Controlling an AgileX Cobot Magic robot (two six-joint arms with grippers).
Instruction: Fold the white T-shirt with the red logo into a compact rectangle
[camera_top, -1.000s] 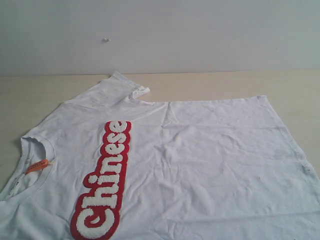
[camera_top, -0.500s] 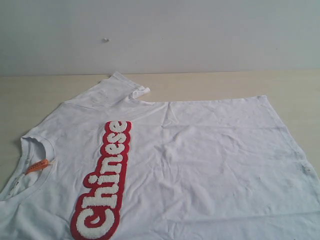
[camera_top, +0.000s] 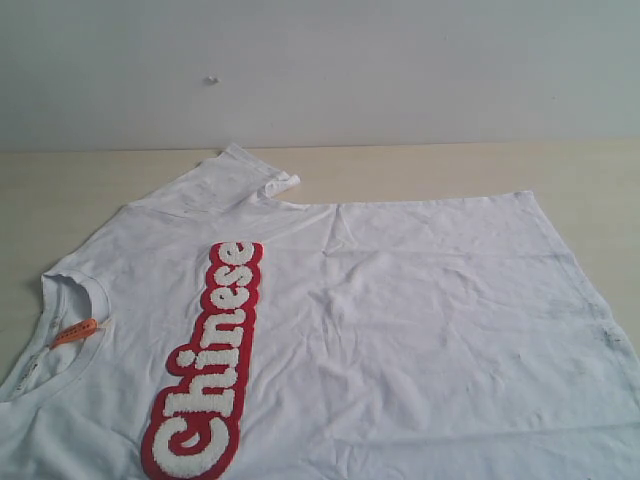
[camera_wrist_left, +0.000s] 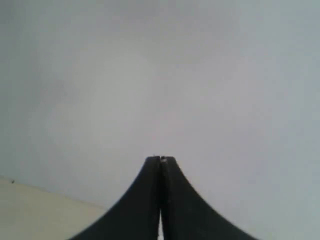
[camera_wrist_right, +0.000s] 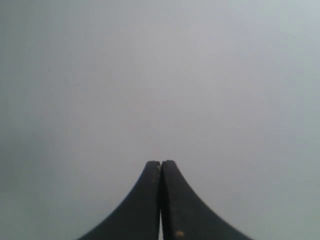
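The white T-shirt (camera_top: 400, 320) lies spread flat on the pale wooden table (camera_top: 100, 185) in the exterior view, neck with its small orange tag (camera_top: 75, 331) at the left, one sleeve (camera_top: 235, 180) toward the back. The red logo (camera_top: 205, 365) spelling "Chinese" runs along the chest. Neither arm shows in the exterior view. My left gripper (camera_wrist_left: 160, 159) is shut with nothing in it, facing a grey wall. My right gripper (camera_wrist_right: 160, 162) is likewise shut and empty, seen against the wall. Neither wrist view shows the shirt.
A grey wall (camera_top: 400, 70) rises behind the table's far edge. Bare tabletop shows behind the shirt and at the far left and right. The shirt's front part runs out of the exterior view.
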